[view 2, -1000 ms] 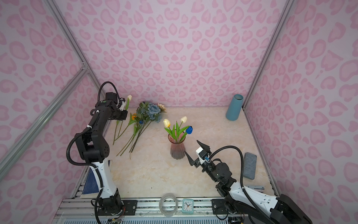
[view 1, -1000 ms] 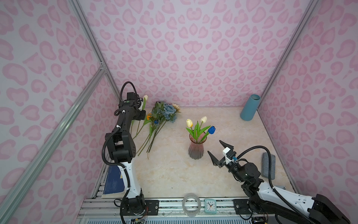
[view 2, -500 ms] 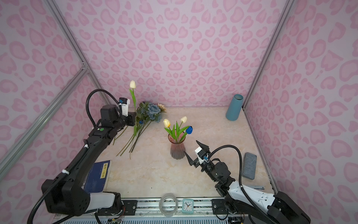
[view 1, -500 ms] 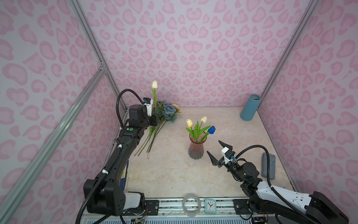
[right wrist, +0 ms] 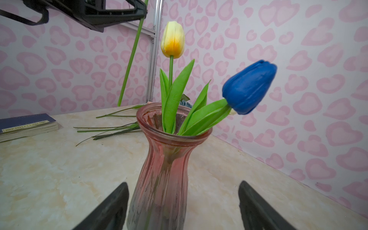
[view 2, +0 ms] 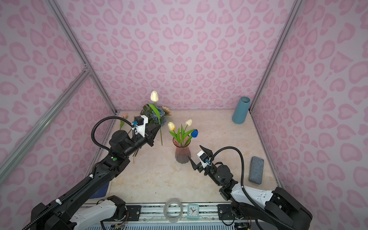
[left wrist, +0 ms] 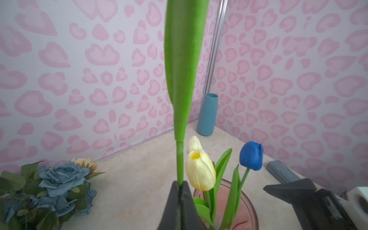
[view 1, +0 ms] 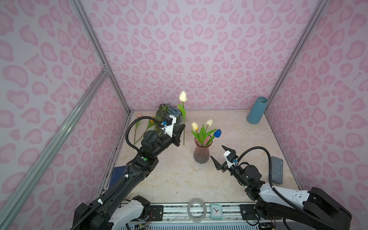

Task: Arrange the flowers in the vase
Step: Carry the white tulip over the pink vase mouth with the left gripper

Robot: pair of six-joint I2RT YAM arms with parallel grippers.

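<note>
A pink glass vase [view 1: 201, 154] [view 2: 182, 153] stands mid-table holding two cream-yellow tulips [right wrist: 172, 39] and a blue tulip [view 1: 217, 133] [right wrist: 249, 87]. My left gripper [view 1: 183, 127] [view 2: 159, 127] [left wrist: 180, 184] is shut on the green stem [left wrist: 180, 163] of a white tulip [view 1: 182, 96] [view 2: 154, 96]. It holds the tulip upright in the air, just left of the vase. My right gripper [view 1: 218, 152] [view 2: 196, 153] [right wrist: 183, 182] is open, right of the vase, with the vase body just ahead of its fingers. More flowers lie at the back left: a dusty-blue rose bunch [view 1: 171, 112] [left wrist: 59, 179] and a pink tulip [view 1: 139, 115].
A teal cylinder [view 1: 256, 110] stands in the back right corner. A grey block [view 1: 276, 169] lies by the right wall and a blue book [view 1: 117, 175] by the left wall. A tape roll [view 1: 197, 209] and a small clock [view 1: 216, 211] sit on the front rail.
My left arm has lifted the white tulip off the pile at the back left, turned it upright and carried it right, toward the vase. The right arm has stayed put.
</note>
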